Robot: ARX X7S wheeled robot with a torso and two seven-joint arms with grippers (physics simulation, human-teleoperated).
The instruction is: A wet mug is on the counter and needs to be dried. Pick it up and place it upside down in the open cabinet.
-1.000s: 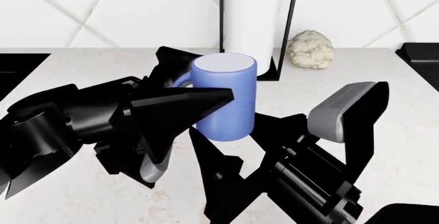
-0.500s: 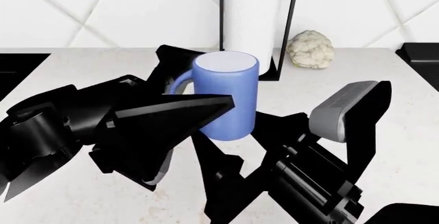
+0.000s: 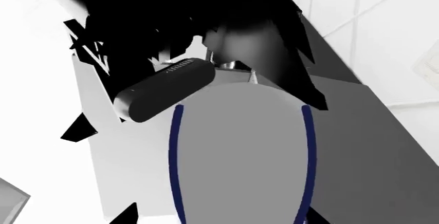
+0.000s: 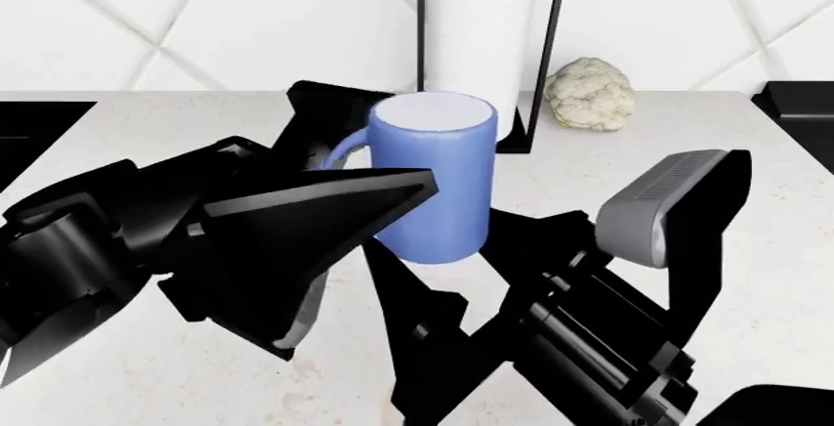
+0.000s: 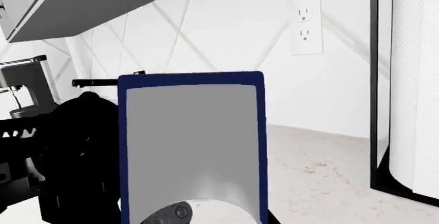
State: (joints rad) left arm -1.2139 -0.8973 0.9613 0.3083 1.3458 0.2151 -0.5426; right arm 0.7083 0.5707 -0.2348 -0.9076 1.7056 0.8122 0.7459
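Note:
The periwinkle mug (image 4: 437, 187) is upside down over the white counter (image 4: 729, 123), pale end up, handle toward the left arm. My left gripper (image 4: 371, 148) is opening around the mug, one black finger across its front and one behind by the handle. In the left wrist view the mug (image 3: 240, 157) fills the space between the black fingertips (image 3: 127, 215). My right gripper (image 4: 534, 250) is closed on the lower part of the mug. In the right wrist view the mug (image 5: 192, 142) is straight ahead and very close.
A white paper-towel roll (image 4: 476, 25) in a black frame stands right behind the mug, also in the right wrist view (image 5: 412, 80). A cauliflower (image 4: 591, 94) lies to its right. Black surfaces sit at both counter ends (image 4: 798, 104). A wall cabinet (image 5: 69, 3) hangs above.
The mug has risen a little and shifted slightly right in my left gripper, whose front finger has rolled upward. My right gripper has edged up and to the right.

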